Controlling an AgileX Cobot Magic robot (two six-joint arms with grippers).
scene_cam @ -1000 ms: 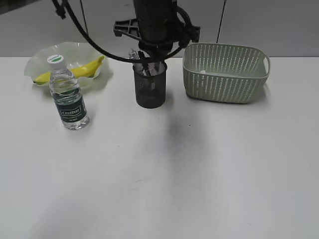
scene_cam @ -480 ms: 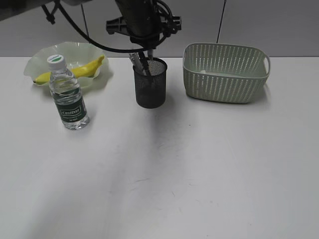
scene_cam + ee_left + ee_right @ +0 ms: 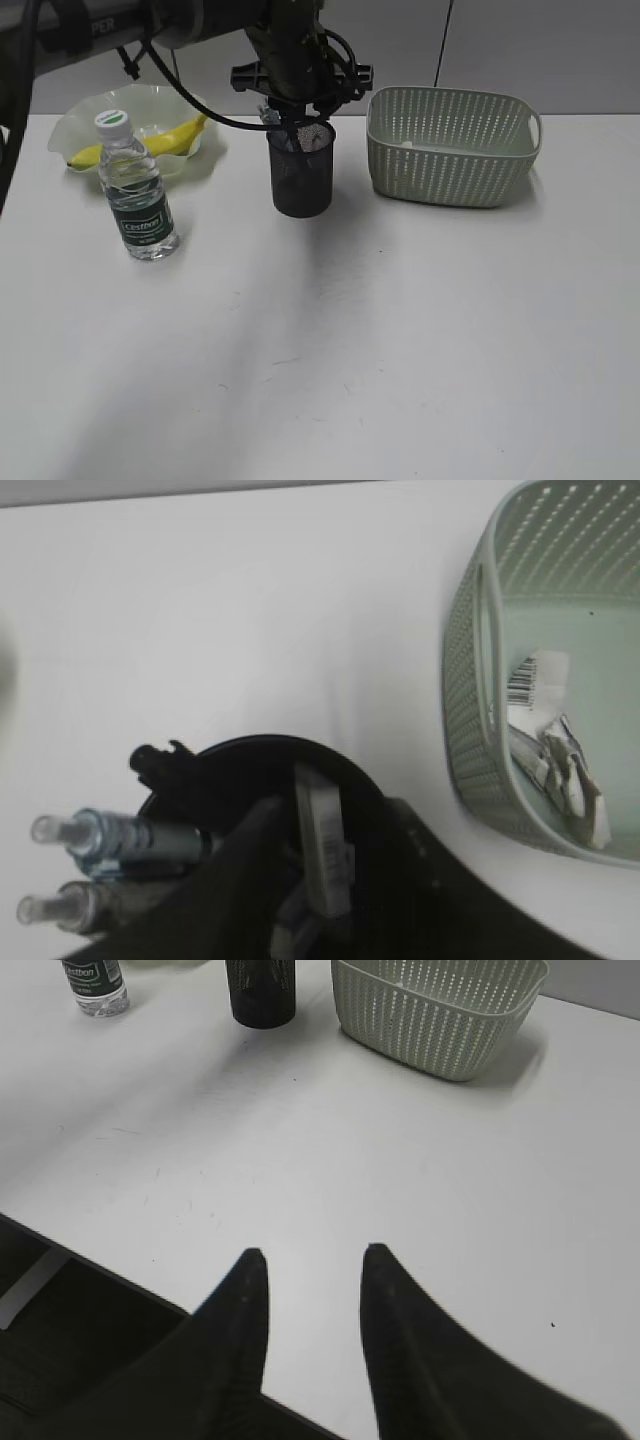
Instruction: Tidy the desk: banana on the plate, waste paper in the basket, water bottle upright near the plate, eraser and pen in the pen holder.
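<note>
Okay, left gripper sits right over the mouth of the pen holder, fingers dipped into the rim. Its jaws are parted. The eraser, a grey block, stands between them with a sliver of gap on each side, so it does not look clamped. Two clear-capped pens lean out of the pen holder on the side away from the basket.

In the exterior view, the left gripper hangs at the top of the pen holder. The basket is just beside the pen holder on its right, not touching. The waste paper lies inside the basket, white with a barcode print.

The water bottle stands upright, left of the pen holder and a bit nearer the camera. The plate is behind the bottle, further left of the pen holder, with the banana lying in it. All of it rests on the desk.

The right gripper is well apart from the pen holder, at the near desk edge, fingers spread and nothing between them.
</note>
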